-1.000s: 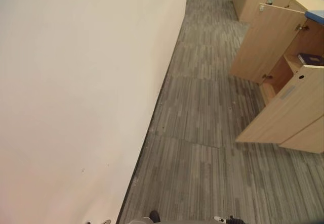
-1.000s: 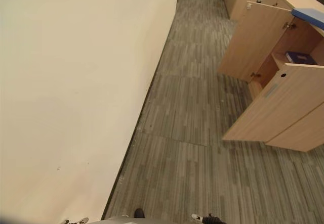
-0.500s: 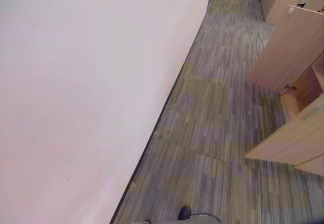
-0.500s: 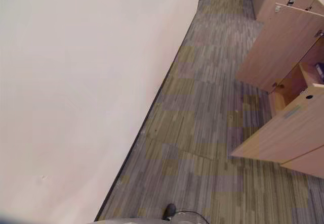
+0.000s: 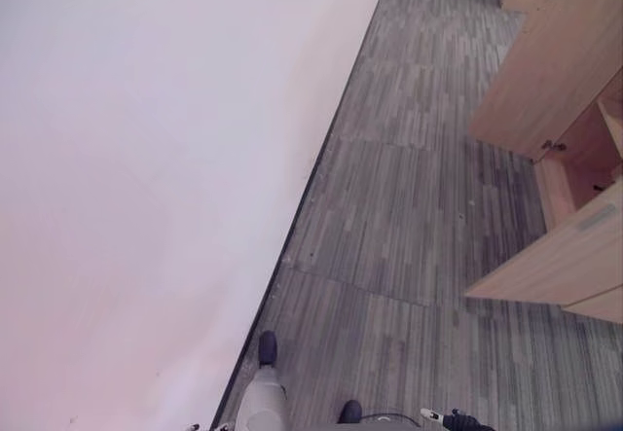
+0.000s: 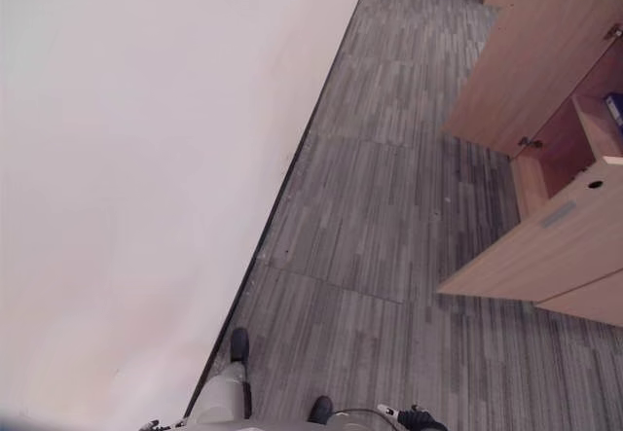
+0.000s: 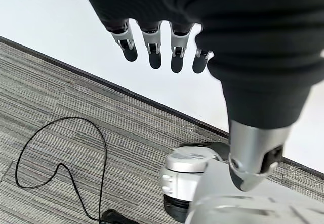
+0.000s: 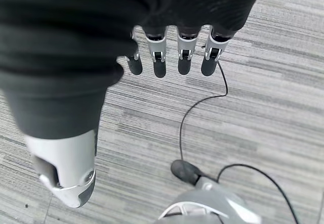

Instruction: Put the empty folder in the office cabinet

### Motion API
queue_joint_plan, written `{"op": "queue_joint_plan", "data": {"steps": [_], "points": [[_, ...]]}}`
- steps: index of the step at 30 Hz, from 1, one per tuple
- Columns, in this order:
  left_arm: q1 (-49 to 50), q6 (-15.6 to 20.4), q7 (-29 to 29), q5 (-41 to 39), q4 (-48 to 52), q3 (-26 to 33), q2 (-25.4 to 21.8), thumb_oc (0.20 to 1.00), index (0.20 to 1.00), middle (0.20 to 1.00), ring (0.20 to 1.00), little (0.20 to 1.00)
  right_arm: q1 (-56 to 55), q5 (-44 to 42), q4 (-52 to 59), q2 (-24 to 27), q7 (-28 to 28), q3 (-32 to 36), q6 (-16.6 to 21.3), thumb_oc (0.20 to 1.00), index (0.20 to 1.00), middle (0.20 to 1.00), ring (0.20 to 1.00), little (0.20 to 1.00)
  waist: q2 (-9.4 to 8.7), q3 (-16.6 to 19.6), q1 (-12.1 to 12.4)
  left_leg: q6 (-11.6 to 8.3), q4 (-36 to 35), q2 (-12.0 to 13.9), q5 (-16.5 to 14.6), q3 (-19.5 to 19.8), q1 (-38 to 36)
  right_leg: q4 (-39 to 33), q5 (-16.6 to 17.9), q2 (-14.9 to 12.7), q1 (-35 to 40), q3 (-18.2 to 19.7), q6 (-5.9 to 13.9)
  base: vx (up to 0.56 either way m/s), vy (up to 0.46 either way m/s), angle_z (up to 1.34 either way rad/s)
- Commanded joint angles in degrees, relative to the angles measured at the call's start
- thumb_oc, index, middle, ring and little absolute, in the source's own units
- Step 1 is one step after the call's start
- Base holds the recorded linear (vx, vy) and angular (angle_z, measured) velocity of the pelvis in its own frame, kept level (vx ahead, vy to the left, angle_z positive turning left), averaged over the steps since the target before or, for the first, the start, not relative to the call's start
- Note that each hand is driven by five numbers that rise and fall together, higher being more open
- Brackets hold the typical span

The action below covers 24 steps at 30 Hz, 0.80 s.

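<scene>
View has swung left since a second ago: wall (image 5: pixel 146 178) fills more, cabinet (image 6: pixel 545 139) slides to the right edge, doors open. Camera move, not the furniture. Left hand (image 7: pixel 152 37) and right hand (image 8: pixel 172 52) hang relaxed, empty. Folder not in hand, so no progress yet.

Bright, even indoor light with no single visible source. The white wall (image 5: pixel 146 178) on the left is washed out, nearly featureless. The grey carpet (image 5: pixel 419 207) reads crisply, with soft, faint shadow inside the open wooden cabinet (image 6: pixel 560 139) at the right.
</scene>
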<state>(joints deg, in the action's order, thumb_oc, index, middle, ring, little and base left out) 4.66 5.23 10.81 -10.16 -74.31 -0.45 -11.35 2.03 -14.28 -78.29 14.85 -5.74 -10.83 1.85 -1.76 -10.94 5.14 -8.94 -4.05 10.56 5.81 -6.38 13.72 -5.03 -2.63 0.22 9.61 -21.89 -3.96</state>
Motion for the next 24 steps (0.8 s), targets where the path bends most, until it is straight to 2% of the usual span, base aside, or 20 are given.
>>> {"op": "queue_joint_plan", "data": {"steps": [1,2,3,5,8,10,12,13,14,16,17,20,21,22,23,24], "points": [[0.21,1.00,0.75,-1.61,-2.08,0.97,-2.34,1.000,1.000,1.000,1.000,1.000,-0.74,2.48,-0.01,0.28,-0.51,0.46,0.25,1.000,1.000,1.000,1.000,1.000,0.06,1.43,2.85,0.85,-0.95,0.56,4.24,2.51,-0.95,0.03,-1.82,-1.38,-0.25,1.53,8.42,0.19,0.146,-0.40],[0.21,1.00,0.75,-1.61,-2.08,0.97,-2.34,1.000,1.000,1.000,1.000,1.000,-0.74,2.48,-0.01,0.28,-0.51,0.46,0.25,1.000,1.000,1.000,1.000,1.000,0.06,1.45,2.83,0.85,-0.95,0.56,4.24,2.53,-0.91,0.03,-1.82,-1.37,-0.28,1.52,8.42,0.27,0.248,-0.58],[0.33,0.81,0.53,-1.33,-2.83,1.33,-2.49,1.000,1.000,1.000,1.000,1.000,-0.95,2.93,-0.59,-0.01,-0.31,0.57,0.05,1.000,1.000,1.000,1.000,1.000,0.36,2.30,3.39,0.62,-0.95,-0.20,5.31,4.02,-1.97,0.03,-1.96,-2.19,0.46,2.47,8.74,0.30,0.287,-0.48],[0.29,0.74,0.46,-1.36,-3.38,1.54,-2.72,1.000,1.000,1.000,1.000,1.000,-1.14,2.89,-0.60,-0.55,0.09,0.82,-0.24,1.000,1.000,1.000,1.000,1.000,0.01,3.10,3.63,1.33,-0.05,-1.14,4.80,3.72,-2.88,0.03,-1.84,-4.26,1.23,2.56,9.70,0.32,0.337,-0.43],[-0.05,0.86,0.55,-1.01,-3.47,1.28,-3.08,1.000,1.000,1.000,1.000,1.000,-1.07,3.36,-0.50,-0.85,0.59,1.13,-0.84,1.000,1.000,1.000,1.000,1.000,-0.61,4.18,3.60,3.71,3.35,-3.96,1.24,3.00,-2.93,0.15,-0.21,-8.91,1.65,2.55,12.11,0.24,0.335,-0.15],[-0.44,0.88,0.62,-0.90,-3.42,1.00,-3.51,1.000,1.000,1.000,1.000,1.000,-0.95,3.48,0.02,-0.91,1.06,1.51,-1.24,1.000,1.000,1.000,1.000,1.000,-0.67,5.02,3.50,5.28,6.06,-6.34,-1.46,2.34,-2.84,3.44,0.83,-13.09,0.91,2.00,13.45,0.24,0.384,0.10],[-0.91,0.90,0.53,-0.55,-3.28,0.71,-4.09,1.000,1.000,1.000,1.000,1.000,-0.76,3.45,0.96,-0.60,1.77,1.95,-1.48,1.000,1.000,1.000,1.000,1.000,-0.54,5.49,3.31,7.28,7.25,-9.40,-3.77,1.59,-3.97,10.14,4.61,-18.25,-0.80,1.41,14.25,0.23,0.425,0.09],[-0.99,0.88,0.51,-0.59,-3.16,0.77,-4.38,1.000,1.000,1.000,1.000,1.000,-0.83,3.53,1.45,-0.52,2.09,1.90,-1.65,1.000,1.000,1.000,1.000,1.000,-0.36,5.31,3.11,8.46,7.26,-11.04,-4.58,1.22,-5.17,15.20,7.39,-21.00,-2.29,1.48,13.75,0.35,0.663,0.14],[-0.85,0.32,0.52,-0.50,-2.87,0.89,-5.11,1.000,1.000,1.000,1.000,1.000,-0.58,3.41,2.82,-0.39,2.44,1.02,-1.70,1.000,1.000,1.000,1.000,1.000,0.38,4.40,2.52,10.28,5.76,-13.48,-6.72,0.74,-9.72,25.61,12.03,-25.33,-5.54,1.45,12.22,0.33,0.637,0.18],[-0.61,0.02,0.36,0.06,-2.86,0.95,-5.67,1.000,1.000,1.000,1.000,1.000,-0.53,3.45,4.03,-0.73,2.54,0.34,-1.38,1.000,1.000,1.000,1.000,1.000,0.79,4.19,2.55,10.80,3.40,-14.08,-7.45,-0.85,-13.06,29.98,12.55,-27.34,-7.09,-3.22,11.90,0.28,0.427,0.04],[-0.57,-0.08,0.38,0.51,-2.68,0.86,-5.81,1.000,1.000,1.000,1.000,1.000,-0.39,3.59,4.55,-0.85,2.57,-0.41,-1.29,1.000,1.000,1.000,1.000,1.000,0.82,3.77,2.46,10.81,1.79,-14.02,-7.85,-1.52,-14.95,30.86,11.10,-27.28,-7.94,-4.93,12.01,0.15,0.154,-0.12],[-0.62,0.02,0.24,0.59,-2.33,0.74,-5.87,1.000,1.000,1.000,1.000,1.000,-0.01,3.72,5.20,-0.80,2.75,-0.98,-1.15,1.000,1.000,1.000,1.000,1.000,1.21,3.30,2.04,10.57,1.24,-13.45,-7.82,-1.95,-15.77,30.90,9.71,-25.83,-9.56,-6.26,11.75,0.09,0.059,-0.38],[-0.80,-0.05,0.01,0.52,-1.91,0.64,-5.79,1.000,1.000,1.000,1.000,1.000,1.08,4.15,6.08,-0.49,2.77,-1.68,-1.06,1.000,1.000,1.000,1.000,1.000,1.77,2.14,1.29,10.50,1.06,-13.05,-8.10,-2.35,-17.23,28.78,8.07,-22.64,-13.17,-7.49,12.31,0.16,0.018,-0.24],[-0.94,-0.25,-0.22,0.77,-1.84,0.51,-5.34,1.000,1.000,1.000,1.000,1.000,1.96,4.85,6.20,-0.34,2.49,-2.32,-1.06,1.000,1.000,1.000,1.000,1.000,1.95,1.35,0.85,10.10,0.97,-12.78,-8.88,-3.22,-18.94,24.05,8.01,-18.78,-14.90,-9.53,12.89,0.29,-0.001,-0.16],[-0.89,-0.69,-0.59,1.56,-2.19,0.45,-4.97,1.000,1.000,1.000,1.000,1.000,2.35,5.47,5.90,-0.14,2.27,-2.65,-1.04,1.000,1.000,1.000,1.000,1.000,1.31,1.10,0.37,9.79,0.82,-13.07,-9.86,-4.09,-20.65,18.39,8.77,-14.89,-16.42,-12.23,13.47,0.21,-0.031,-0.26],[-0.89,-0.70,-0.60,1.58,-2.19,0.47,-4.98,1.000,1.000,1.000,1.000,1.000,2.37,5.47,5.89,-0.15,2.27,-2.66,-1.04,1.000,1.000,1.000,1.000,1.000,1.41,1.06,0.39,9.71,0.80,-12.90,-9.88,-4.10,-20.75,17.91,8.95,-14.57,-16.14,-12.33,13.39,0.23,-0.067,-0.33]]}}
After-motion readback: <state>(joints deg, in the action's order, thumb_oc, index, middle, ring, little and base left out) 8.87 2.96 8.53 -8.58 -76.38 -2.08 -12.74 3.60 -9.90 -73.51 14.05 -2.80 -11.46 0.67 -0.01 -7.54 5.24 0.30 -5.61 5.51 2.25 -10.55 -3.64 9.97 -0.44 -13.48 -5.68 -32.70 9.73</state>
